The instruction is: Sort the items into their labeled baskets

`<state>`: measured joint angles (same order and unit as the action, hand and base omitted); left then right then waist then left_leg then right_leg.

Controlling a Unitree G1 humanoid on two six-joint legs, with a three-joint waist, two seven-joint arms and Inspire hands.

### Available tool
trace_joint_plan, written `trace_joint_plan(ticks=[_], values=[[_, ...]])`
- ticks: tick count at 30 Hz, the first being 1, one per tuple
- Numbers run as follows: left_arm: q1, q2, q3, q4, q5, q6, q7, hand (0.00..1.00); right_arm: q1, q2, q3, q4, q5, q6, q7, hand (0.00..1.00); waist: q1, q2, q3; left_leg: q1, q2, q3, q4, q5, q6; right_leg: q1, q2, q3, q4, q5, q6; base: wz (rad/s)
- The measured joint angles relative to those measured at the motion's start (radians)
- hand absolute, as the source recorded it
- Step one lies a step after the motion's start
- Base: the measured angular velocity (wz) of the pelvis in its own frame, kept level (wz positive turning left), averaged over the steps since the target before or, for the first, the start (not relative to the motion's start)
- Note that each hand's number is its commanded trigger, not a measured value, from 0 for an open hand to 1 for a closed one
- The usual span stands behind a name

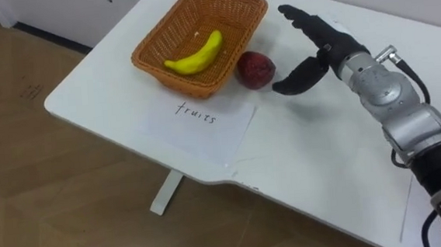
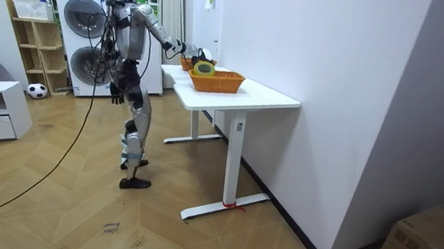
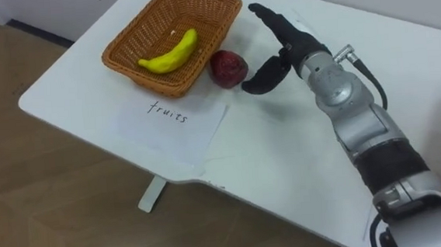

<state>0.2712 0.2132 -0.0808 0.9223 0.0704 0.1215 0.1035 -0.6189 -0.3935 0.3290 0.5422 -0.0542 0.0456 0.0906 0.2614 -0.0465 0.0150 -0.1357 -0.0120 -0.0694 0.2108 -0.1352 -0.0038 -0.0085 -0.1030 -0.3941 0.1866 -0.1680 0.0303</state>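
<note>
An orange wicker basket (image 1: pixel 237 5) stands at the far left of the white table (image 1: pixel 317 163) with a yellow banana (image 1: pixel 196 55) lying inside it. A dark red fruit (image 1: pixel 256 69) rests on the table against the basket's right side. My right hand (image 1: pixel 316 47) hovers just right of that fruit, open, fingers straight and thumb spread toward it, not touching. A paper sheet (image 1: pixel 197 121) lettered for fruits lies in front of the basket. In the room view a second wicker basket (image 2: pixel 216 81) holds a roll of tape (image 2: pixel 204 68), and my left hand (image 2: pixel 116 91) hangs by my side.
The table's front edge and left corner are close to the basket, with wooden floor (image 1: pixel 55 213) below. In the room view I stand at the table's far end, beside washing machines (image 2: pixel 83 38) and a shelf (image 2: pixel 37 49).
</note>
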Motion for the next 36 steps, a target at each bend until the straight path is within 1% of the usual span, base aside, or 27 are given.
trace_joint_plan(ticks=[1, 4, 5, 7, 10, 14, 20, 26, 36], values=[[0.0, -0.001, 0.0, 0.0, 0.0, 0.002, -0.001, 0.0, 0.0, 0.007, 0.0, 0.005, 0.015, 0.0, 0.0, 0.0, 0.001, 0.001, 0.0029, -0.001, 0.0, -0.001, 0.0, 0.0, 0.0, -0.001, 0.0, -0.003, 0.0, 0.0, 0.0, 0.0], [-0.005, -0.004, 0.0, -0.001, 0.0, 0.004, -0.007, 0.0, 0.0, 0.011, 0.0, 0.009, 0.02, 0.004, 0.0, 0.0, 0.004, 0.0, 0.0045, -0.016, 0.0, -0.005, 0.002, 0.0, 0.0, -0.012, 0.0, -0.012, 0.0, 0.0, 0.0, 0.04], [-0.005, -0.004, 0.0, -0.001, 0.0, 0.005, -0.008, 0.0, 0.0, 0.014, 0.001, 0.009, 0.024, 0.013, 0.0, 0.0, 0.006, 0.0, 0.0049, -0.016, -0.001, -0.007, 0.002, 0.0, 0.0, -0.011, -0.001, -0.021, 0.0, 0.0, 0.0, 0.04], [-0.007, -0.004, 0.0, -0.001, 0.0, 0.009, -0.008, 0.0, 0.0, 0.015, 0.0, 0.011, 0.034, 0.021, 0.0, 0.0, 0.01, 0.0, 0.0049, -0.018, -0.001, -0.011, 0.002, 0.0, 0.0, -0.011, -0.001, -0.024, 0.0, 0.0, 0.0, 0.06], [-0.008, -0.005, 0.0, -0.002, 0.001, 0.014, -0.008, 0.0, 0.0, 0.017, 0.001, 0.028, 0.05, 0.022, 0.0, 0.0, 0.021, 0.0, 0.0048, -0.019, -0.001, -0.013, 0.002, 0.0, 0.0, -0.01, -0.001, -0.025, 0.0, 0.0, 0.0, 0.06], [-0.008, -0.006, 0.0, -0.002, 0.003, 0.025, -0.01, 0.0, 0.0, 0.032, 0.0, 0.076, 0.051, 0.022, 0.005, 0.0, 0.022, 0.0, 0.0049, -0.026, -0.002, -0.013, 0.008, 0.0, 0.0, -0.011, -0.001, -0.024, -0.001, -0.001, 0.001, 0.08], [-0.01, -0.006, 0.0, -0.003, 0.006, 0.024, -0.022, 0.0, 0.0, 0.032, 0.0, 0.118, 0.051, 0.022, 0.009, 0.0, 0.023, 0.001, 0.0056, -0.03, -0.002, -0.014, 0.012, 0.0, 0.0, -0.009, -0.001, -0.021, -0.001, -0.002, 0.003, 0.03], [-0.008, -0.006, 0.0, -0.012, 0.006, 0.024, -0.026, 0.0, 0.0, 0.032, 0.0, 0.119, 0.052, 0.022, 0.009, 0.0, 0.022, 0.001, 0.0068, -0.033, -0.002, -0.01, 0.011, 0.0, 0.0, -0.011, -0.001, -0.02, 0.001, -0.003, 0.005, 0.0], [-0.008, -0.006, 0.0, -0.024, 0.01, 0.024, -0.026, 0.0, 0.0, 0.032, 0.0, 0.124, 0.051, 0.022, 0.007, 0.0, 0.023, 0.0, 0.0066, -0.03, -0.002, -0.01, 0.012, 0.0, 0.0, -0.009, -0.001, -0.019, 0.001, -0.004, 0.005, 0.0]])
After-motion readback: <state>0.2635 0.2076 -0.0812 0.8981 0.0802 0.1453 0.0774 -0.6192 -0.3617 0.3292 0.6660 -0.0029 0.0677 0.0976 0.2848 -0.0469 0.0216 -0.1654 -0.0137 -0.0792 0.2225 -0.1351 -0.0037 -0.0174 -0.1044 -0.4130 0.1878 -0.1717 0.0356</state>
